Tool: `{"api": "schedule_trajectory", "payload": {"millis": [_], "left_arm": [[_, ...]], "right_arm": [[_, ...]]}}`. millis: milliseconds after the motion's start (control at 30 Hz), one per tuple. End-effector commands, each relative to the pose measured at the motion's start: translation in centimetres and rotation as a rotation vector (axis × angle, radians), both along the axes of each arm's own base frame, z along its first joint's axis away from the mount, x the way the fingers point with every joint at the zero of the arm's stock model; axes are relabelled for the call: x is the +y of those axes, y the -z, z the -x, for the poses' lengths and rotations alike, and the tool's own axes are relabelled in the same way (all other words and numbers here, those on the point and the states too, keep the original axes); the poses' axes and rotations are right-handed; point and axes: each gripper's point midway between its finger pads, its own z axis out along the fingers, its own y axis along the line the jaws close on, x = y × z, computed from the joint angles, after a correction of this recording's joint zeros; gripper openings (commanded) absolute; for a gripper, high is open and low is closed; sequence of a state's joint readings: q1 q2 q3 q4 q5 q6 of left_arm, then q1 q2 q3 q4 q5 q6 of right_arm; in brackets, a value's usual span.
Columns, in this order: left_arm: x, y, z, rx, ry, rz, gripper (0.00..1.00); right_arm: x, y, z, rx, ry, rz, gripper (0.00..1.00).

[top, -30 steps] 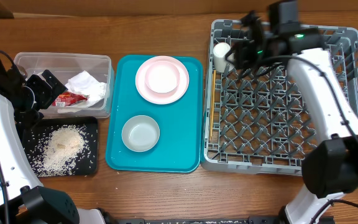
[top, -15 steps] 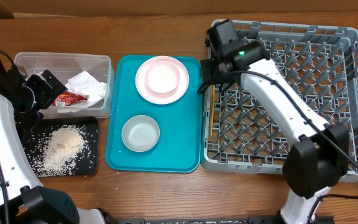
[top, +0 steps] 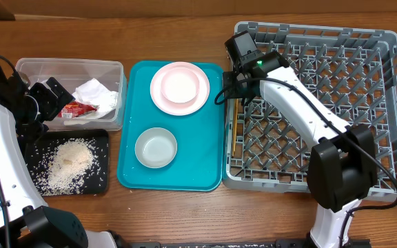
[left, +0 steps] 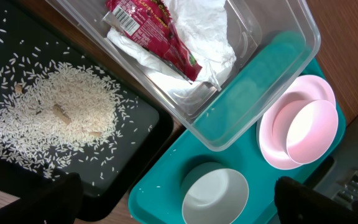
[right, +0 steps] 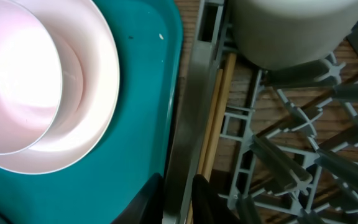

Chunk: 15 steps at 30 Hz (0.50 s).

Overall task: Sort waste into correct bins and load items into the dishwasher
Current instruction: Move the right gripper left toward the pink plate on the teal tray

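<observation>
In the tub [top: 26, 65] we see a napkin [top: 96, 93] and a wrapper [top: 78, 109]; beside the tub, the black tray [top: 102, 138] holds rice [top: 71, 162]. The left end effector [top: 50, 100] is released; the right end effector [right: 178, 199] is nearly closed.

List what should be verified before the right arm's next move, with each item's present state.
1. Napkin and red wrapper in the clear tub: ok.
2. Rice on the black tray: ok.
3. White cup and chopsticks inside the rack: ok.
4. Pink plate, white bowl on it, and grey-green bowl loaded: not ok, all sit on the teal tray.
5. Left claw open and empty: ok.
6. Right claw open for a grasp: not ok; its tips sit close together by the rack's rim.
</observation>
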<state>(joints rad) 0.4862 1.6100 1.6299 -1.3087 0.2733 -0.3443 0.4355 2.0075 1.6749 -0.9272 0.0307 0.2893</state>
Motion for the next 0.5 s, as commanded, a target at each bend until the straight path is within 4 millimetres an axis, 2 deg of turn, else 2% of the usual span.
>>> {"api": "schedule_trajectory", "payload": {"millis": [0,67,267,467], "left_arm": [[0.3,-0.9,-0.2,-0.025,-0.014,-0.014,1.0],[0.3,-0.9,-0.2,-0.026,-0.014,-0.014,1.0],[0.3,-0.9,-0.2,-0.025,-0.014,-0.014,1.0],[0.3,-0.9,-0.2,-0.025,-0.014,-0.014,1.0]], "right_arm": [[-0.2,0.6,0.7,0.025,0.001,0.028,0.16],[-0.2,0.7,0.8,0.029,0.0,0.029,0.15],[0.0,1.0,1.4,0.054,-0.008,0.013,0.04],[-0.2,1.2,1.9,0.074,-0.008,0.024,0.04]]}}
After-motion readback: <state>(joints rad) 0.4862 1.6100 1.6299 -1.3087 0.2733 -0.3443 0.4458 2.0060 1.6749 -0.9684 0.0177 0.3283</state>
